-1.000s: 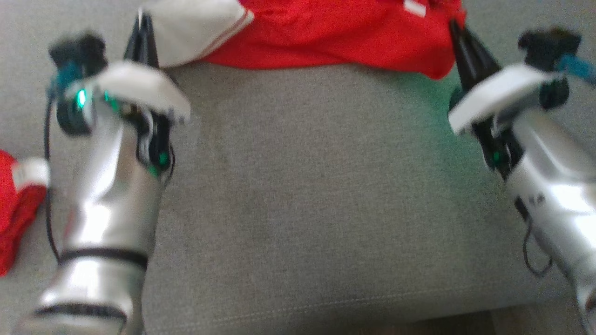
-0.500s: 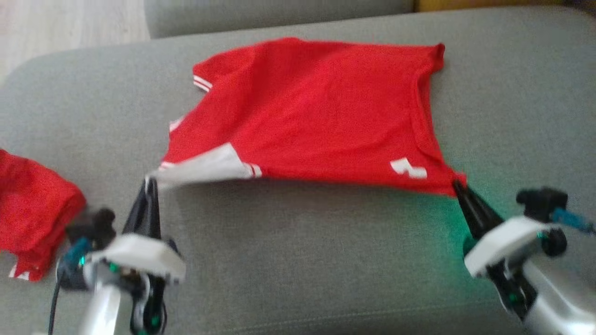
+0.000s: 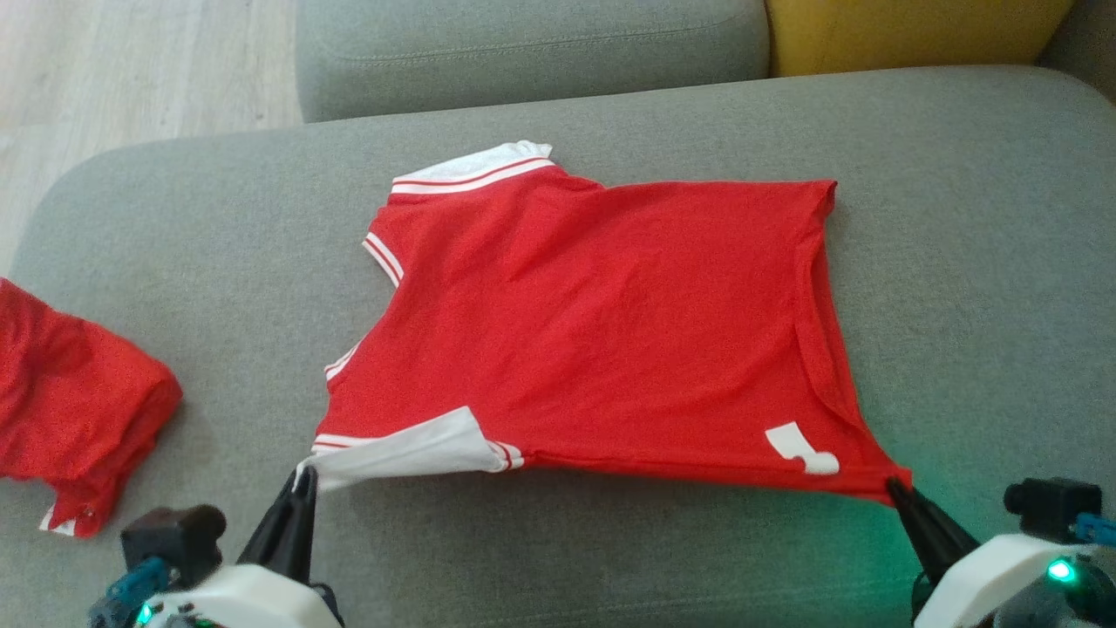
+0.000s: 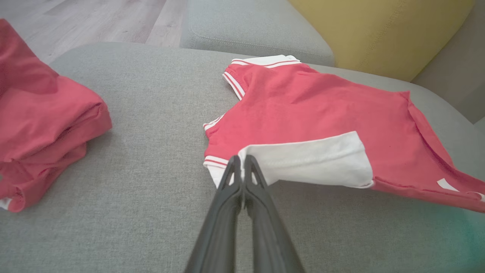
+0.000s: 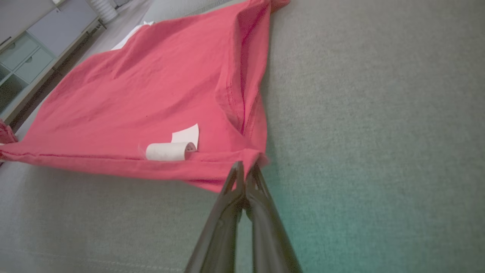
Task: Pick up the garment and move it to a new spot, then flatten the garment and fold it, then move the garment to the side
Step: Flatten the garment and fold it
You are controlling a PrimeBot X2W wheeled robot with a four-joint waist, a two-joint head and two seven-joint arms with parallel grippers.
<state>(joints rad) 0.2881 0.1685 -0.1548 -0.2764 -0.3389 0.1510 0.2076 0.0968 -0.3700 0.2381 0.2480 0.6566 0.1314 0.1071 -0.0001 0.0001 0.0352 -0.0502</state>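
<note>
1. Grey sofa seat [image 3: 610, 541] lies nearest.
2. Left end effector [image 3: 301, 488], pressed together, pinches the red shirt [image 3: 593, 323] by its white sleeve [image 3: 401, 449]; right end effector [image 3: 894, 487] pinches the other near corner.
3. Shirt lies spread mid-seat, near edge lifted.
4. Folded red clothes [image 3: 70, 410] sit well left; yellow cushion [image 3: 907, 30] behind.
</note>
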